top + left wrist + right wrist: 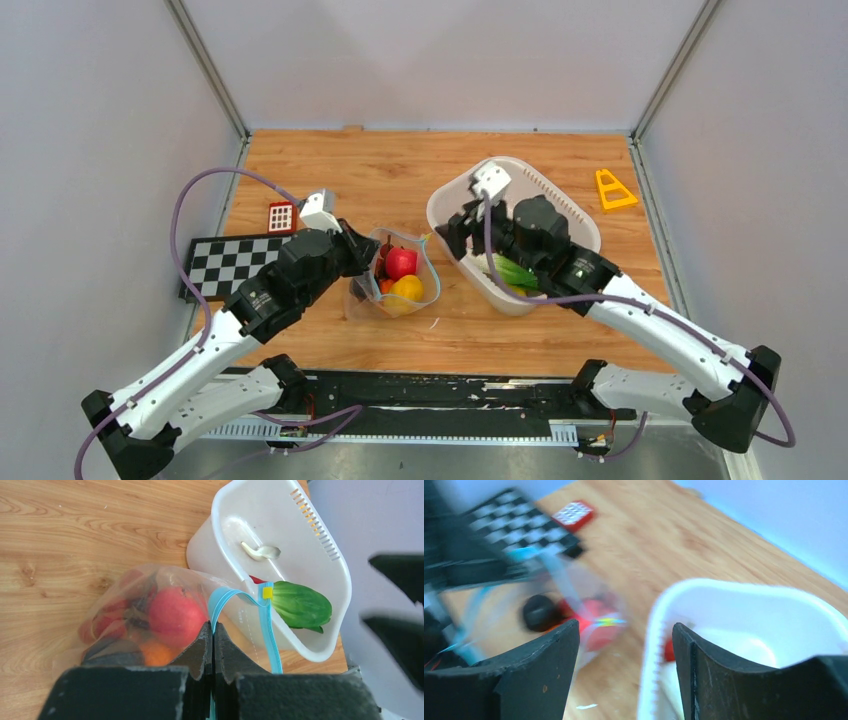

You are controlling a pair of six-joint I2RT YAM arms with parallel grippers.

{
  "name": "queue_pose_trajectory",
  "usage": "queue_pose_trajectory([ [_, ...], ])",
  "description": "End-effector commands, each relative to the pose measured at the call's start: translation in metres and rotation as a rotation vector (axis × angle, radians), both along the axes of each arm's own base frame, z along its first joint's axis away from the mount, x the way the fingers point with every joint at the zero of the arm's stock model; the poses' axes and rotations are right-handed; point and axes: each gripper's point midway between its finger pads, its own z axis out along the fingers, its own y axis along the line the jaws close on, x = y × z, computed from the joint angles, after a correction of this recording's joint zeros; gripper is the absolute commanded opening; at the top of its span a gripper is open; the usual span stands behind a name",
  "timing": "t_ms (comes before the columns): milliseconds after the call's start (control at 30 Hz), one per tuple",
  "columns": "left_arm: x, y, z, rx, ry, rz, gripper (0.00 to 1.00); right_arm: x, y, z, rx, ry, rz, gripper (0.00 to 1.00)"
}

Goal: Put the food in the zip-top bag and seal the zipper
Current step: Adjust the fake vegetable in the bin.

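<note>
Clear and crinkled, the zip-top bag [107, 622] bulges with a red apple [175, 615] and an orange tangerine [156, 653]. The left claw [213, 630] pinches its gaping teal zipper [270, 635], and the right claw [625, 630] hangs open.

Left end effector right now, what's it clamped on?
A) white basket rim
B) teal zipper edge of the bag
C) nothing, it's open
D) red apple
B: in the left wrist view the left end effector has its fingers shut on the zipper of the zip-top bag, apart from the white basket.
</note>
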Motion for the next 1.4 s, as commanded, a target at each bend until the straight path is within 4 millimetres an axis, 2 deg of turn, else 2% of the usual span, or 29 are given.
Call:
queue_pose_trajectory([
  [0, 0.002, 0.005, 0.012, -0.027, -0.035, 0.028, 0.0, 0.071, -0.081, -0.043, 0.002, 0.225, -0.436, 0.69],
  [33, 0.002, 0.005, 0.012, -0.025, -0.036, 0.027, 0.0, 0.077, -0.102, -0.065, -0.051, 0.302, -0.478, 0.71],
  [100, 0.002, 0.006, 0.012, -0.02, -0.034, 0.028, 0.0, 0.082, -0.131, -0.096, -0.122, 0.417, -0.553, 0.75],
  [200, 0.002, 0.007, 0.01, -0.019, -0.033, 0.034, 0.0, 0.079, -0.154, -0.134, -0.206, 0.56, -0.556, 0.77],
  [300, 0.004, 0.004, 0.009, -0.018, -0.032, 0.029, 0.0, 0.073, -0.155, -0.155, -0.271, 0.612, -0.471, 0.8],
  [433, 0.006, -0.001, 0.01, -0.013, -0.026, 0.015, 0.0, 0.075, -0.155, -0.164, -0.337, 0.654, -0.45, 0.88],
  [533, 0.006, -0.005, 0.009, -0.012, -0.023, 0.0, 0.0, 0.064, -0.149, -0.175, -0.402, 0.749, -0.365, 0.89],
  [667, 0.006, -0.004, 0.008, -0.006, -0.024, 0.003, 0.0, 0.059, -0.155, -0.205, -0.475, 0.825, -0.387, 0.9],
  [800, 0.006, -0.003, 0.009, -0.001, -0.025, 0.005, 0.0, 0.067, -0.168, -0.229, -0.573, 0.861, -0.47, 0.88],
  [867, 0.006, -0.002, 0.008, 0.0, -0.025, 0.006, 0.0, 0.077, -0.175, -0.229, -0.598, 0.833, -0.521, 0.8],
  [933, 0.006, -0.002, 0.008, -0.001, -0.024, 0.008, 0.0, 0.091, -0.179, -0.223, -0.562, 0.782, -0.602, 0.65],
  [1067, 0.006, -0.002, 0.008, -0.001, -0.023, 0.007, 0.0, 0.115, -0.17, -0.192, -0.432, 0.666, -0.643, 0.32],
  [1100, 0.006, -0.002, 0.008, -0.002, -0.023, 0.007, 0.0, 0.12, -0.168, -0.182, -0.394, 0.63, -0.644, 0.29],
  [1267, 0.005, -0.001, 0.007, -0.004, -0.021, 0.012, 0.0, 0.142, -0.165, -0.138, -0.227, 0.444, -0.683, 0.26],
  [1367, 0.006, -0.003, 0.007, -0.009, -0.02, 0.01, 0.0, 0.157, -0.164, -0.135, -0.14, 0.388, -0.711, 0.29],
])
